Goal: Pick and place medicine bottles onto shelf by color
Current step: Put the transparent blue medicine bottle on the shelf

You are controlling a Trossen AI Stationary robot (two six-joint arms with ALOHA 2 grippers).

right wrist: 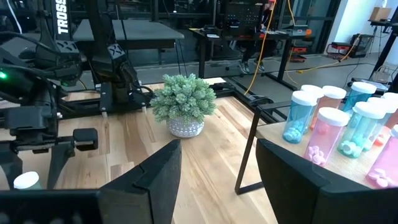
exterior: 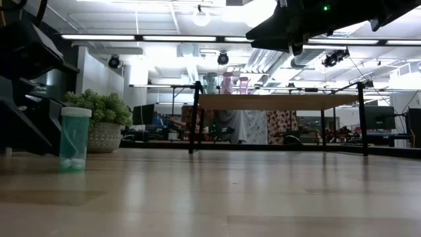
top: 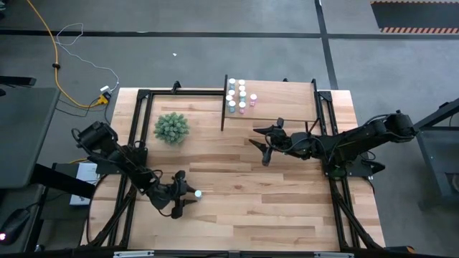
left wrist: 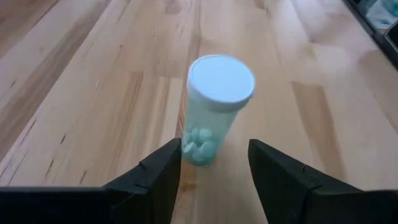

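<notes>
A teal bottle (left wrist: 211, 112) is standing upright, cap up, at seven o'clock on the table (top: 287, 208). The left gripper (top: 185, 201) is reaching low toward it, fingers spread either side, not gripping. The right gripper (top: 262, 146) is hovering open and empty near the shelf (top: 287, 100) at one o'clock.

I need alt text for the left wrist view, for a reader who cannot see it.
A small teal bottle with a white cap stands upright on the wooden table, just ahead of the left gripper. Its two dark fingers are open, one on each side, not touching it.
</notes>
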